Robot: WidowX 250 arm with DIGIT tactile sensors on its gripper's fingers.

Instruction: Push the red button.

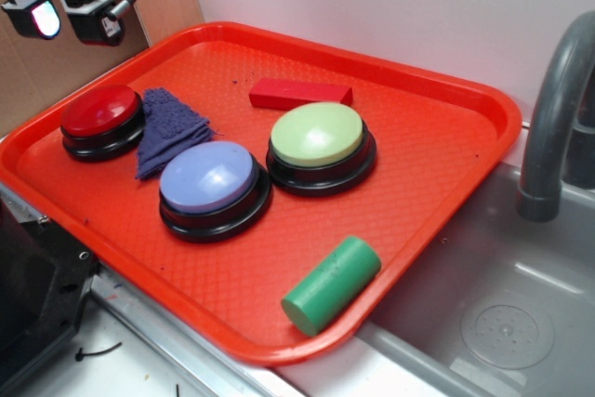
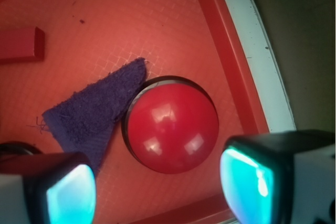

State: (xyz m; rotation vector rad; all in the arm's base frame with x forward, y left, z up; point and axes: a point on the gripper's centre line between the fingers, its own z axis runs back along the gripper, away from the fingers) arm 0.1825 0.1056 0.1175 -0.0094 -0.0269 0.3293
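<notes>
Red button [image 1: 100, 111]: domed, on a black ring base, at the far left corner of the red tray [image 1: 446, 165], a purple cloth [image 1: 167, 129] touching its side. Tool [image 1: 65, 8]: fingers spread wide, raised well above the button, evidently lining up for a downward press.

glossy plastic red button [image 2: 173, 127], fuzzy cloth [image 2: 94, 114]

A round dark-red domed plastic button [image 2: 172, 128] on a black ring sits near the orange-red plastic tray's [image 2: 226, 51] corner; a folded purple cloth [image 2: 94, 116] touches its side. A flat red rectangular block [image 2: 21, 44] lies well apart; the gripper's [image 2: 157, 190] two fingers [image 2: 262, 179] stand spread, above the button.
</notes>
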